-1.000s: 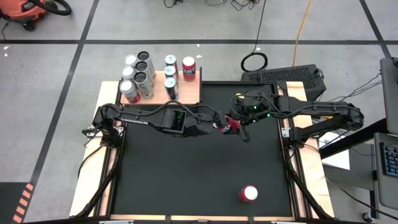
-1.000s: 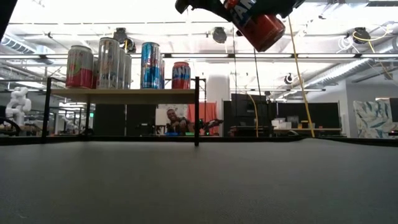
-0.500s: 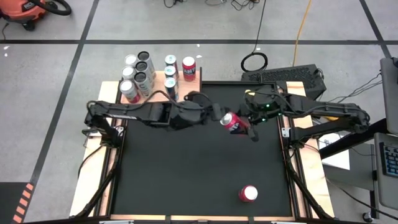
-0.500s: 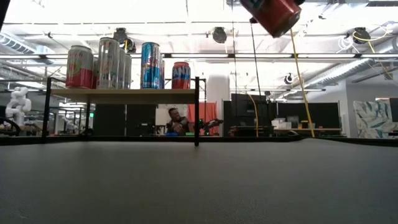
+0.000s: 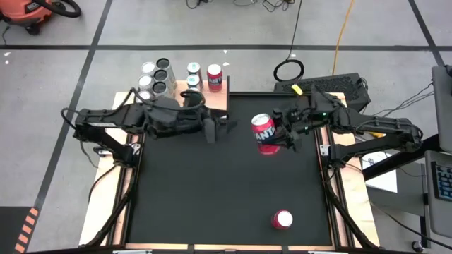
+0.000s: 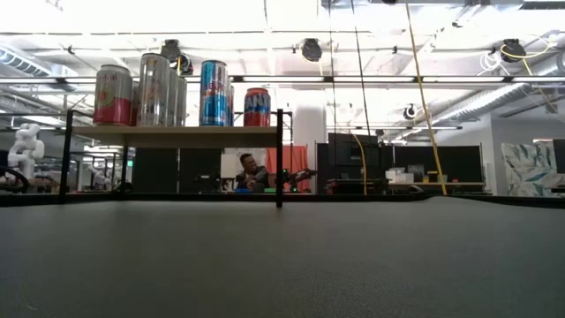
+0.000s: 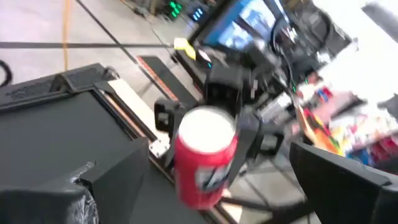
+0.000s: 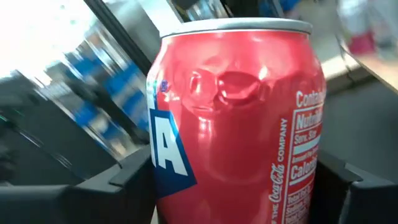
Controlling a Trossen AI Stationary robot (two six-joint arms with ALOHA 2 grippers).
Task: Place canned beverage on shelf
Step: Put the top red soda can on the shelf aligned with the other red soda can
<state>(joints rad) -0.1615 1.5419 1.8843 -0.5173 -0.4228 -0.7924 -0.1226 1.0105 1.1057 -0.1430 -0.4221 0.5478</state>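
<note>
A red can point(image 5: 264, 134) hangs high over the black mat's far middle with my right gripper point(image 5: 274, 134) shut on it; it fills the right wrist view point(image 8: 236, 112), with a dent in its wall point(image 8: 230, 84). My left gripper point(image 5: 220, 128) stands open to the can's left, apart from it, and its wrist view looks at the can point(image 7: 205, 155). The pale wood shelf point(image 5: 212, 102) stands on thin black supports at the table's far left corner point(image 6: 177, 134). Several cans stand upright on it. The low view shows neither gripper. My right gripper pinches the red can's side wall point(image 8: 168, 180) between its two fingers point(image 8: 118, 186), one on each side. The fingers come level from the table's right side, across the can. The can is lifted clear of the mat, roughly upright with its top up.
A second red can point(image 5: 282, 219) stands on the mat near the table's near right. The cans on the shelf point(image 5: 159, 81) crowd its left part. A keyboard point(image 5: 325, 85) lies beyond the far right edge. A person point(image 6: 247, 168) sits in the room behind.
My left gripper has let go of the red can, risen and drawn back toward the table's left. My right gripper has kept hold, risen and rolled, so the can has turned from tilted to about upright and has gone up out of the low view.
</note>
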